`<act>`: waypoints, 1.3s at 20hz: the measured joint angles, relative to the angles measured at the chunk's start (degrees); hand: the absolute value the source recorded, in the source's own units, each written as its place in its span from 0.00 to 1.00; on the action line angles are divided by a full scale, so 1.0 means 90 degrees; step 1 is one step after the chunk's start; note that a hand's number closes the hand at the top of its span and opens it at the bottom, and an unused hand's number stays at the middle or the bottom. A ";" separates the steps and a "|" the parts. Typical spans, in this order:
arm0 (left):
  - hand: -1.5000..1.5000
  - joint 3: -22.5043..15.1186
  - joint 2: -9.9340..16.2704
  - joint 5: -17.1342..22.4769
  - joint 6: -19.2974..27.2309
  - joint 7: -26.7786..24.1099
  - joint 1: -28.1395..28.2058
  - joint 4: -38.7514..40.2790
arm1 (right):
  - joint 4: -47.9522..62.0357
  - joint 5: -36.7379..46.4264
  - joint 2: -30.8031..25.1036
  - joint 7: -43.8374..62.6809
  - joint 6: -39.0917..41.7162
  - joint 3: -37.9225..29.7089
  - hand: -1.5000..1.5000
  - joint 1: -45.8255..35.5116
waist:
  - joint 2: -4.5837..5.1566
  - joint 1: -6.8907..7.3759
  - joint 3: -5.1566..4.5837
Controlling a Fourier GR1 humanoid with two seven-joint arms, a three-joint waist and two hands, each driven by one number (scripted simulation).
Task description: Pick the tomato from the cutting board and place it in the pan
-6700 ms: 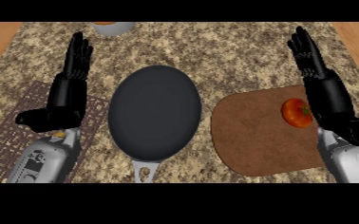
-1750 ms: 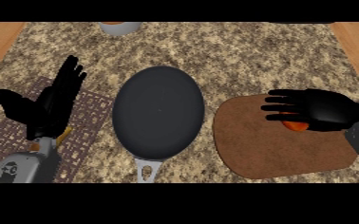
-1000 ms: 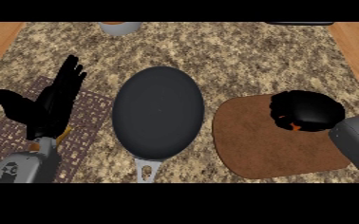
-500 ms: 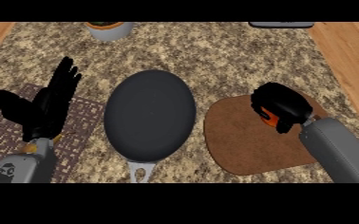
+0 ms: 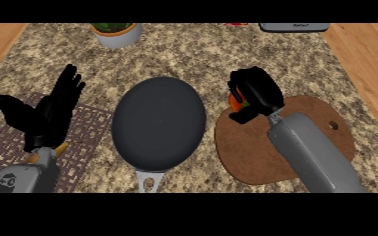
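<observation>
With the tomato (image 5: pixel 235 103) enclosed in the curled fingers of the right hand (image 5: pixel 255 94) above the cutting board's (image 5: pixel 280 145) left edge, it is best carried level over the pan (image 5: pixel 159 123) before release.

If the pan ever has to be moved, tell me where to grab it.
Take the pan by its pale handle, which sticks out toward the robot at the near edge. Come from below it, likely with the open left hand, since the right hand is curled round the tomato.
</observation>
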 measured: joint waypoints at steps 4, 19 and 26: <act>0.50 -0.0017 -0.0001 -0.0006 -0.0014 0.0011 -0.0006 0.0014 | -0.0137 0.0466 0.0814 0.1466 -0.0107 0.0061 1.00 -0.0409 | 0.0004 0.0083 0.0026; 0.50 -0.0209 -0.0129 0.0009 -0.0174 0.0005 -0.0305 0.0014 | -0.0738 0.1787 0.1684 0.7503 0.0647 0.0931 1.00 -0.2637 | 0.0292 0.0573 0.0130; 0.50 -0.0196 -0.0188 -0.0027 -0.0159 -0.0036 -0.0381 0.0035 | -0.0951 0.1812 0.1649 0.8204 0.0797 0.1509 1.00 -0.2843 | 0.0413 0.0562 0.0156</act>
